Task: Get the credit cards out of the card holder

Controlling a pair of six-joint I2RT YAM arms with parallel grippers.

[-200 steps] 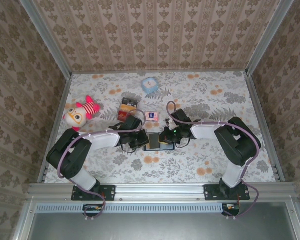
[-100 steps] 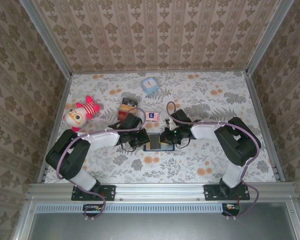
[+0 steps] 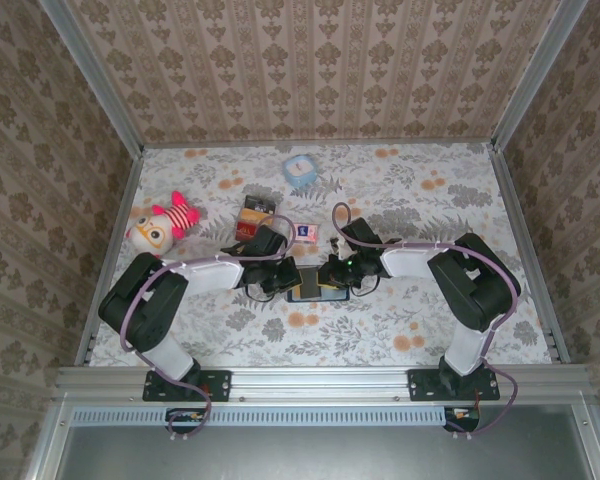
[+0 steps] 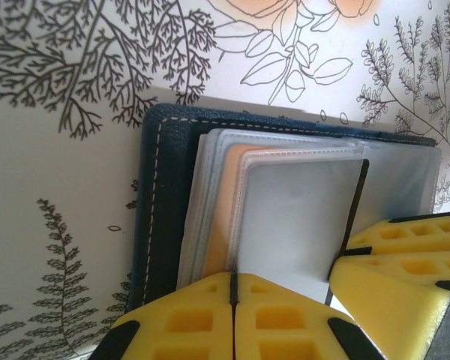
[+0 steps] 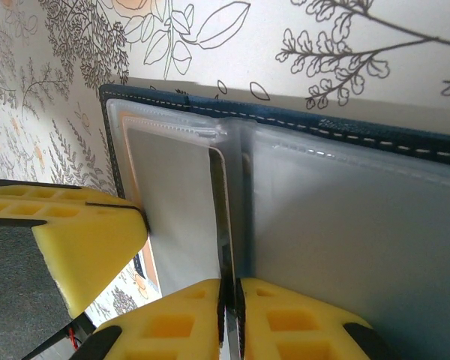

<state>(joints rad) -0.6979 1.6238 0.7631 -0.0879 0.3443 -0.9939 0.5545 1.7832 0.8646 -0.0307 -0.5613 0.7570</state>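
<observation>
The navy card holder (image 3: 315, 293) lies open mid-table between both grippers. In the left wrist view its stitched navy cover (image 4: 154, 210) carries clear sleeves, and an orange credit card (image 4: 223, 202) shows inside one. My left gripper (image 4: 234, 289) is shut on the near edge of a clear sleeve. The right gripper's yellow fingers (image 4: 397, 259) sit close at the right. In the right wrist view my right gripper (image 5: 229, 300) is part open around a thin tan-edged card (image 5: 219, 217) standing on edge by the holder's (image 5: 285, 120) fold. The left gripper's finger (image 5: 67, 240) is beside it.
A red-and-tan box (image 3: 255, 215) and a small pink-white packet (image 3: 304, 231) lie just behind the grippers. A pink plush doll (image 3: 160, 228) is at the left and a light blue object (image 3: 300, 170) at the back. Patterned walls enclose the floral table (image 3: 430, 320).
The left arm's elbow has shifted slightly to the right. Both grippers stay at the open holder.
</observation>
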